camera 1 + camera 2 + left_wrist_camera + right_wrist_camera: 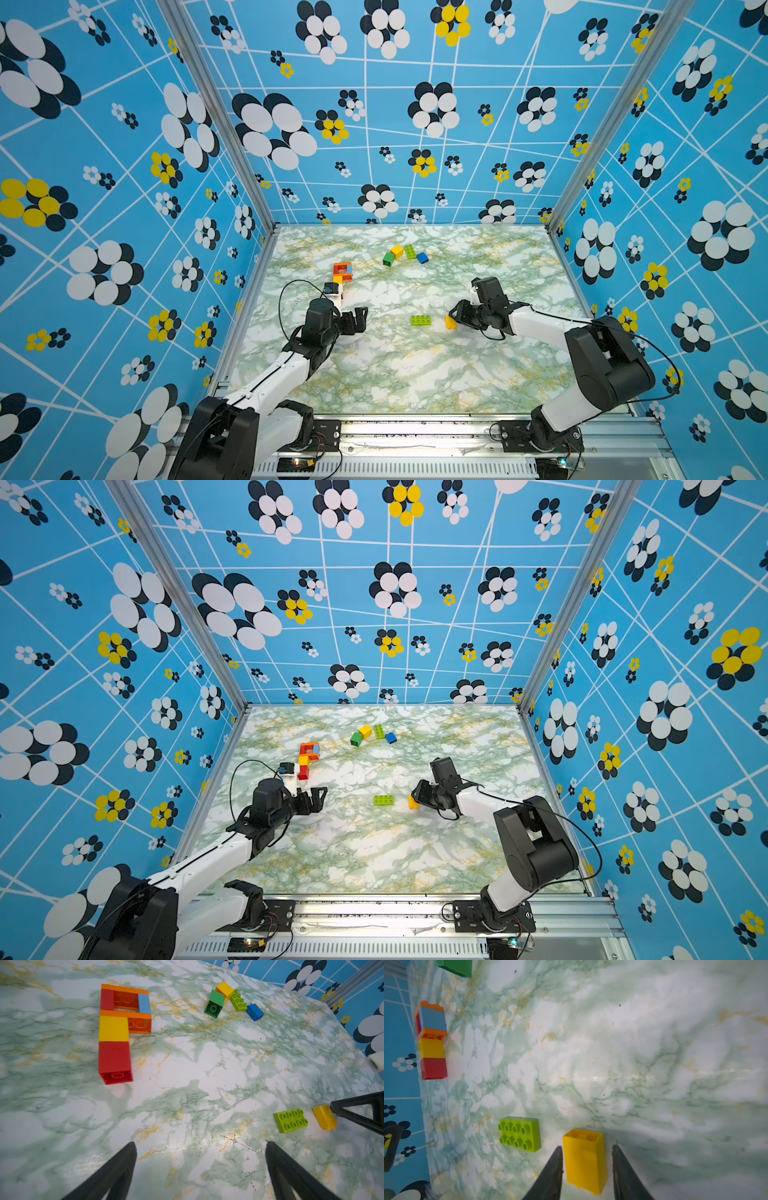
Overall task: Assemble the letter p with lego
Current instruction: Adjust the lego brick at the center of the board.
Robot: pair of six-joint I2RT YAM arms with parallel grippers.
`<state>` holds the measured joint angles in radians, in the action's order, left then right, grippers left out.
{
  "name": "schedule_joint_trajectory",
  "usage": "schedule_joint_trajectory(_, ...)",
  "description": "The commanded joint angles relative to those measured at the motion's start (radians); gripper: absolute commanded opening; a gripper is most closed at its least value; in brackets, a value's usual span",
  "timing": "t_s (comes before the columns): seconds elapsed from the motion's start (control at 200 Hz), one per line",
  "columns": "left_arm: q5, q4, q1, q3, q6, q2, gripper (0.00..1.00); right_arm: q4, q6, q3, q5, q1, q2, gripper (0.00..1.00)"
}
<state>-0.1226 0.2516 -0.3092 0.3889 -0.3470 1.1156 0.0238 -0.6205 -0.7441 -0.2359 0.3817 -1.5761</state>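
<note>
Lego bricks in orange, red, light blue and yellow lie joined in a P-like shape (343,272) (122,1022) at the table's left back. A loose yellow brick (584,1160) (450,322) lies on its side on the table. My right gripper (587,1146) (455,316) straddles it, open, with a small gap at each finger. Just left of it lies a lime oblong brick (420,319) (520,1133), studs up. My left gripper (200,1142) (360,318) hovers open over bare table, in front of the joined bricks, with nothing between its fingers.
At the back middle sits a cluster of loose bricks: green (388,259), yellow (397,251), lime (410,251) and blue (422,258). Patterned walls close the marble table (415,374) on three sides. A metal rail (415,428) runs along the front.
</note>
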Motion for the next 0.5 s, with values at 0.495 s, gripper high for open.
schedule_joint_trajectory(0.495, 0.070, -0.032, -0.063, 0.050, 0.018, 0.028, 0.97, -0.086, -0.074, 0.040, -0.067, 0.112, -0.045, 0.49)
